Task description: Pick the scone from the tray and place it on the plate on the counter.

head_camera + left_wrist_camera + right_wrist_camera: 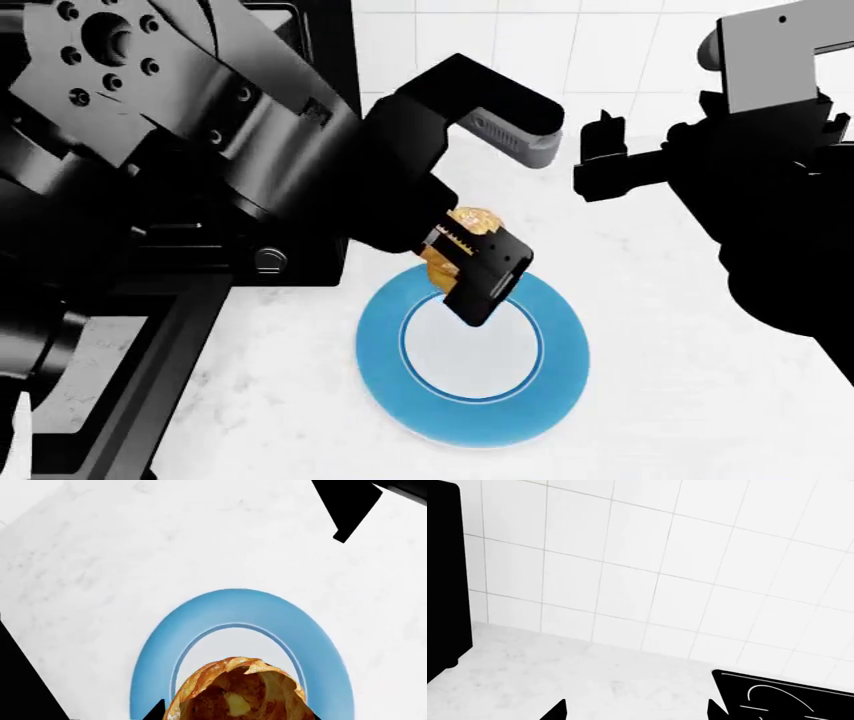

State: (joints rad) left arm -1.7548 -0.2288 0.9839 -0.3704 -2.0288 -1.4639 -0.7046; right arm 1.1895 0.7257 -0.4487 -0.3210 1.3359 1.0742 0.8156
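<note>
Scone (470,219) clamped in left gripper (461,258), held in air above the plate (474,415). Head view: scone sits over the plate's far-left rim, not over ctr. Left wrist view: scone (239,692) fills the near edge of the frame, overlapping the pale centre of the plate (240,610), fingertips just showing as dark slivers either side. Not touching the plate, judging by the head view; gap can't be sized.

Key relation: plate ctr lies below the gripper and slightly toward near-right of the scene. Coming move, as a judgement: short shift that way, then lower and release. Scone's long axis can't be told, too much hidden by fingers.

Plate rests on the counter (667,400), just right of the toaster oven (287,150).

Right gripper (603,160) hangs well off to the far right, above the counter, empty, fingers apart; its wrist view shows only tiled wall, counter (594,680), stovetop corner (787,695). Left arm is the working arm.
</note>
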